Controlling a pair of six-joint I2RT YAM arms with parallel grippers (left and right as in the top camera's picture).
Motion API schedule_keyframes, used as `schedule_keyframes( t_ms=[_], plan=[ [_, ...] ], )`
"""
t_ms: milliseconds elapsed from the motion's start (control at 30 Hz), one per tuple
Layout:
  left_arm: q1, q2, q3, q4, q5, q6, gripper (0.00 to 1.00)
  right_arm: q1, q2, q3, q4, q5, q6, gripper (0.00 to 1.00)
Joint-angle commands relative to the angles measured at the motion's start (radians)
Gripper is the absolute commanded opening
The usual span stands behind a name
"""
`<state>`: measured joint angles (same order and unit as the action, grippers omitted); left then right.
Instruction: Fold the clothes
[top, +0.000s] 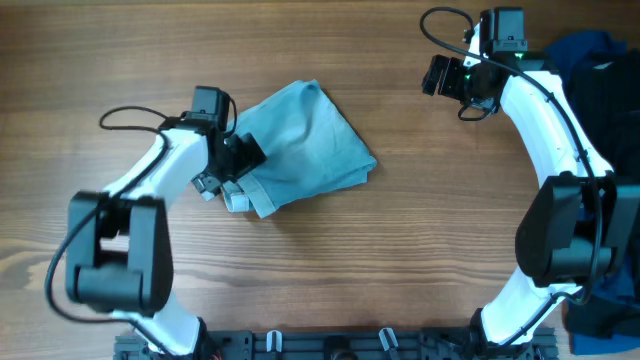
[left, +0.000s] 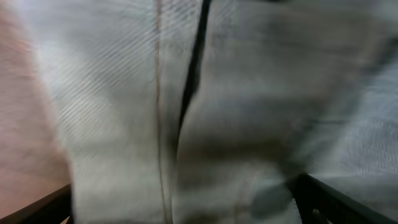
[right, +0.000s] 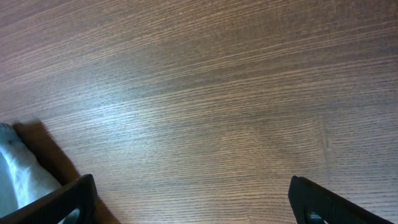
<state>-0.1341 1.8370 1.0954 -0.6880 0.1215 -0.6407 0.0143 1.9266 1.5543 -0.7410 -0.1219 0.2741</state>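
**Folded Jeans at Centre-Left, Both Grippers Spread**

Across the whole workspace lay the wooden table (top: 400, 260), its grain running left to right and most of its surface bare. Two white-and-black arms rose from the near edge, one on each side.

Left of centre on the table lay the jeans (top: 305, 140), gathered into a compact, roughly triangular bundle of light blue faded denim. A hemmed edge with visible stitching lay at the bundle's near-left corner. In the left wrist view the denim (left: 249, 112) filled almost the entire frame, blurred, with a stitched seam and a dark fold line running top to bottom.

At the far right edge of the table sat a dark blue garment (top: 595, 55), partly behind the right arm and well apart from the jeans.

The left gripper (top: 222, 185) rested at the near-left corner of the bundle, its fingers spread and touching the cloth; no cloth was pinched between them.

The right gripper (top: 440, 75) hovered over bare wood at the far right, well apart from the jeans. Its fingertips (right: 68, 199) stood wide apart with nothing between them.
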Motion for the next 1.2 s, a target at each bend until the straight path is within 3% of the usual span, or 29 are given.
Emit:
schedule_keyframes(
  t_ms=[0, 100, 167, 267, 333, 467, 533, 733, 1167],
  plan=[
    [-0.006, 0.061, 0.002, 0.027, 0.039, 0.004, 1.00, -0.001, -0.012, 0.014, 0.000, 0.011, -0.012, 1.00],
    [-0.008, 0.093, 0.002, 0.055, 0.046, 0.004, 0.99, -0.001, -0.012, 0.014, 0.000, 0.011, -0.012, 1.00],
    [-0.008, 0.105, 0.002, 0.065, 0.046, 0.004, 0.92, -0.001, -0.012, 0.014, 0.000, 0.011, -0.012, 1.00],
    [-0.008, 0.129, 0.002, 0.076, 0.045, 0.004, 0.57, -0.001, -0.012, 0.014, 0.000, 0.011, -0.012, 1.00],
    [-0.008, 0.143, 0.002, 0.076, 0.045, 0.005, 0.44, -0.001, -0.012, 0.014, 0.000, 0.011, -0.012, 1.00],
    [-0.008, 0.161, 0.002, 0.075, 0.037, 0.006, 0.31, -0.001, -0.012, 0.014, 0.000, 0.011, -0.012, 1.00],
    [-0.008, 0.161, 0.002, 0.073, 0.021, 0.009, 0.04, -0.001, -0.012, 0.014, 0.000, 0.011, -0.012, 1.00],
    [-0.008, 0.133, 0.016, 0.071, 0.013, 0.039, 0.04, -0.001, -0.012, 0.014, 0.000, 0.011, -0.012, 1.00],
    [-0.085, -0.128, 0.265, 0.138, 0.053, 0.066, 0.04, -0.001, -0.012, 0.014, 0.000, 0.011, -0.012, 1.00]
  ],
)
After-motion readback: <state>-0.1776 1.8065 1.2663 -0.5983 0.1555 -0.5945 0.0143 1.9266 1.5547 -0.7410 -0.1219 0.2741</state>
